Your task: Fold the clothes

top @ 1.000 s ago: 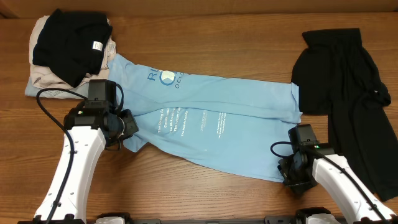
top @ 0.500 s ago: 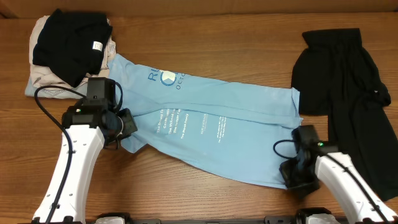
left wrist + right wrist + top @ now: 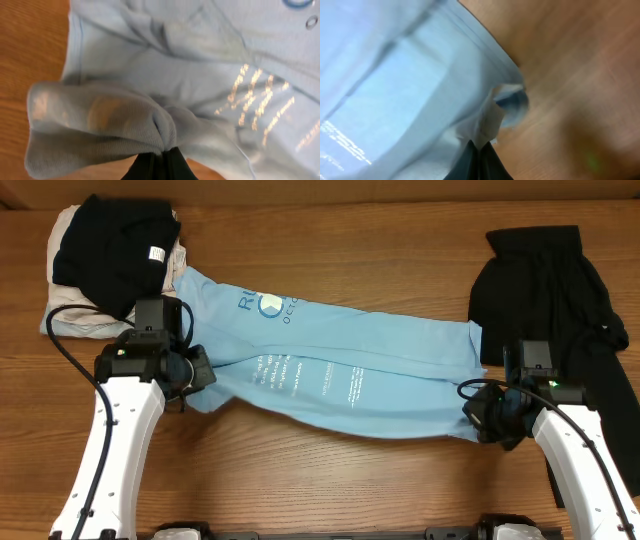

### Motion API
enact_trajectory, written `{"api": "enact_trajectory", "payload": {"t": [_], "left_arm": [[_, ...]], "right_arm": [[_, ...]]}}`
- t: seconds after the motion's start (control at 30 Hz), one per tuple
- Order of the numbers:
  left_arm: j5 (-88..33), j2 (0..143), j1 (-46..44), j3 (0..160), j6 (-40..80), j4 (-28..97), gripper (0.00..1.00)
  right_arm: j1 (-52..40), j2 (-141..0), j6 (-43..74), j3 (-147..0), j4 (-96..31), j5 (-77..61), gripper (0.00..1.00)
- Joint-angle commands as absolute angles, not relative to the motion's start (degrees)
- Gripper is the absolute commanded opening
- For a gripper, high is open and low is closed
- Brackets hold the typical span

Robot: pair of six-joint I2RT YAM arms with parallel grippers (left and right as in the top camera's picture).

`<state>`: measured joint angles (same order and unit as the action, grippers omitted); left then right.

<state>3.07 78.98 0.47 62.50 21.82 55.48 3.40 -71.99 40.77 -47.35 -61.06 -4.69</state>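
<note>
So the table [image 3: 380, 240] is wood. The blue T-shirt [image 3: 340, 370] lies stretched across the middle of it, left to right, doubled over lengthwise with the white text facing up. The black garment [image 3: 545, 290] sits loose at the right side, just beside the shirt's right end. There's a folded pile [image 3: 110, 250] in the far left corner, black on top of beige. The left gripper [image 3: 205, 370] is pinched tight on a bunch of fabric at the shirt's left end. The right gripper [image 3: 478, 420] is closed on the shirt's right near corner, right by the hem.
</note>
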Motion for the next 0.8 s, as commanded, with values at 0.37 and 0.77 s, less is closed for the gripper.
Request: {"api": "enact_trajectory", "payload": {"t": [0.37, 0.77], "left_arm": [[5.63, 92.66, 0.3, 63.75, 20.56, 28.42, 0.04], [1.28, 101.69, 0.25, 63.75, 20.49, 11.92, 0.89]], "right_arm": [[3.88, -80.71, 34.44, -48.8, -39.51, -3.53, 0.04], [3.88, -87.94, 33.98, -48.8, -26.59, -3.51, 0.45]]}}
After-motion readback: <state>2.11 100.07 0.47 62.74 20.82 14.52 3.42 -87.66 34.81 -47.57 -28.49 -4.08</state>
